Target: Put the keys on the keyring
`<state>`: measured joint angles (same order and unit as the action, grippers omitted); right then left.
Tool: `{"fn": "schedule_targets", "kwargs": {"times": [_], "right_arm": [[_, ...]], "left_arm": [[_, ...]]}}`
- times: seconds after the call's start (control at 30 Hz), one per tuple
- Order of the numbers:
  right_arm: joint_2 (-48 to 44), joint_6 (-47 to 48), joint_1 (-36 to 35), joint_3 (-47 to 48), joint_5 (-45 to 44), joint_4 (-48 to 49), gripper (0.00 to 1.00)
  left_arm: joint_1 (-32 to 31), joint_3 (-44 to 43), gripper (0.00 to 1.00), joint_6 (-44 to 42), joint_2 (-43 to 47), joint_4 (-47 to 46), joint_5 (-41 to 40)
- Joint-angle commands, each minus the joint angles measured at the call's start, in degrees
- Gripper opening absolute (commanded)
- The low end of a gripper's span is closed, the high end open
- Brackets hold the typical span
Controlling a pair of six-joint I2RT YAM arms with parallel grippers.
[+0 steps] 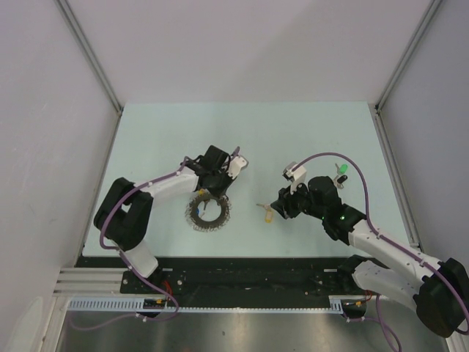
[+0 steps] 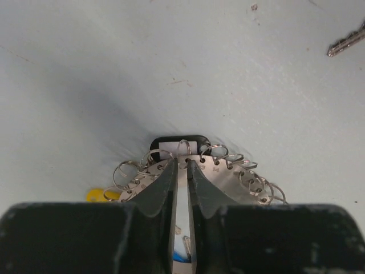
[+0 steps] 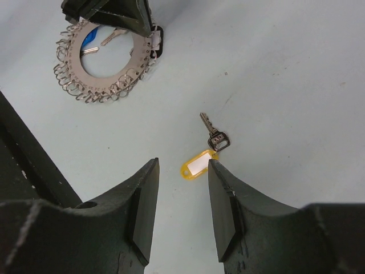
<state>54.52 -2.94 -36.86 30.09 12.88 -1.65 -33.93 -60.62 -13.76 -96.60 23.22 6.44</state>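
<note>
Grey keyring (image 1: 195, 213): it's lying flat on the pale table (image 1: 168, 132), left of centre and toward the near edge. The rim is fringed with little wire loops.
Left gripper (image 2: 181, 165): on its wrist cam your fingers (image 2: 162, 184) are almost together with just a thin slit, and the ring's rim sits right in that slit. Honestly can't tell if they're biting the metal or only straddling it.
Black tag (image 2: 178, 142): it sits just past the ring's rim, dead ahead of those fingertips.
Blue-tagged key (image 3: 88, 40): this one is inside the ring's hole, resting on the table.
Right gripper (image 3: 182, 164): the jaws are spread apart with nothing between them, and it's tilted down at the table.
Yellow-tagged key (image 3: 217, 140): it's loose on the table, well apart from the ring and off to its right. The yellow tag end is just beyond your right arm's fingertips, closer to the right-hand one, and the silver blade points away from the gripper.
Green-capped key (image 1: 341, 173): it's over by the far side of your right arm, right beside a black-tagged key.
</note>
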Motion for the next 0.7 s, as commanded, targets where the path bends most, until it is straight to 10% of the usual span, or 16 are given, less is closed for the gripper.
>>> {"fn": "schedule_targets", "kwargs": {"times": [0.0,0.67], "right_arm": [[-1.0,0.7,0.6,-0.3,2.0,3.3,0.45],[-0.9,0.6,0.7,-0.7,4.1,4.0,0.45]], "left_arm": [[0.3,1.5,0.18,1.7,1.3,-5.2,0.5],[0.3,15.4,0.31,22.9,12.9,-18.5,-3.9]]}}
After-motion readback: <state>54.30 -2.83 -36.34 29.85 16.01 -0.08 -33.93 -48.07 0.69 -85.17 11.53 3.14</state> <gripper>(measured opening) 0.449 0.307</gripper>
